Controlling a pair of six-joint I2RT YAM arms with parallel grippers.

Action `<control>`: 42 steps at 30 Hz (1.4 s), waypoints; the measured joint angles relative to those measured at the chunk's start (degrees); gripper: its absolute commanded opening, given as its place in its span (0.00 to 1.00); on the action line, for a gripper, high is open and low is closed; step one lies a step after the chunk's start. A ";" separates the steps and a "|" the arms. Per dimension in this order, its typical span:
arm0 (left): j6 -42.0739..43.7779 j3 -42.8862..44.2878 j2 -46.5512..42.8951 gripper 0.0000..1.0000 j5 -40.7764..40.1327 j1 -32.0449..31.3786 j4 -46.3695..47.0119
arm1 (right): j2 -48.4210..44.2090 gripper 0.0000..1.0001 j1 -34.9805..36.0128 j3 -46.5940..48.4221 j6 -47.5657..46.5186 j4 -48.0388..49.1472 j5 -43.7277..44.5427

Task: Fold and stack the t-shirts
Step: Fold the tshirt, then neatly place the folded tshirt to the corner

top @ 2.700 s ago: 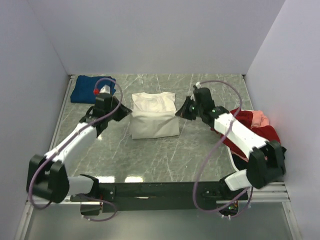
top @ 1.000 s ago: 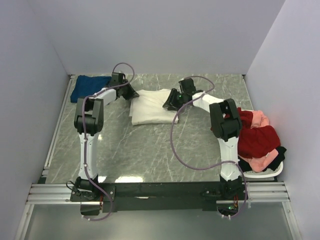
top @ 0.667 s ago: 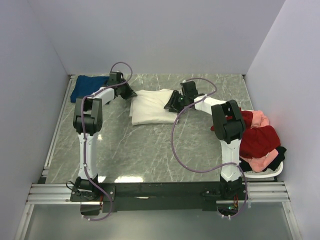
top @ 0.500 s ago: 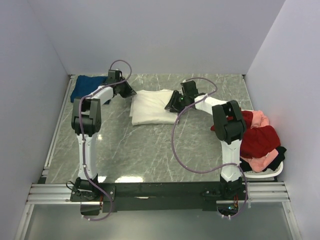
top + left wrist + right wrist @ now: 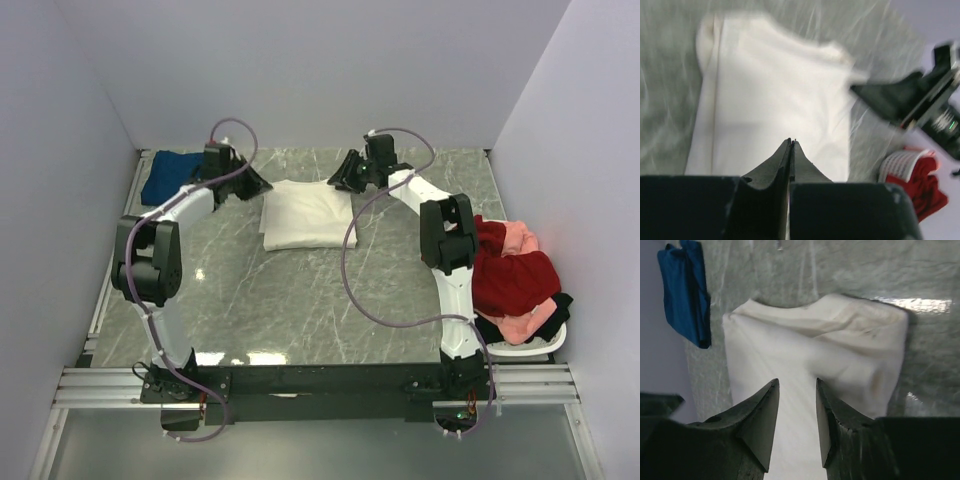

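A cream-white t-shirt [image 5: 305,213] lies folded in a rectangle at the back middle of the table. A dark blue t-shirt [image 5: 170,176] lies folded at the back left. My left gripper [image 5: 255,183] hovers off the cream shirt's back left corner. In the left wrist view its jaws [image 5: 791,142] are pressed together with nothing between them, above the cream-white t-shirt [image 5: 770,100]. My right gripper [image 5: 343,176] hangs over the shirt's back right corner. Its jaws [image 5: 796,382] stand apart and empty above the cream-white t-shirt [image 5: 810,355], with the dark blue t-shirt [image 5: 687,290] beyond.
A heap of red, pink and black t-shirts [image 5: 515,275] fills a white basket [image 5: 520,347] at the right edge, beside the right arm. White walls close in the back and both sides. Marble tabletop [image 5: 300,300] shows in front of the cream shirt.
Both grippers have come down and moved over to the cream shirt's back corners. The left arm's elbow has swung out to the left. The right jaws have opened a little.
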 measured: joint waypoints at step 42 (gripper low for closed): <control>0.33 -12.63 -0.57 0.67 -4.33 -0.94 -2.19 | -16.13 0.41 9.29 -26.95 3.06 9.05 -7.41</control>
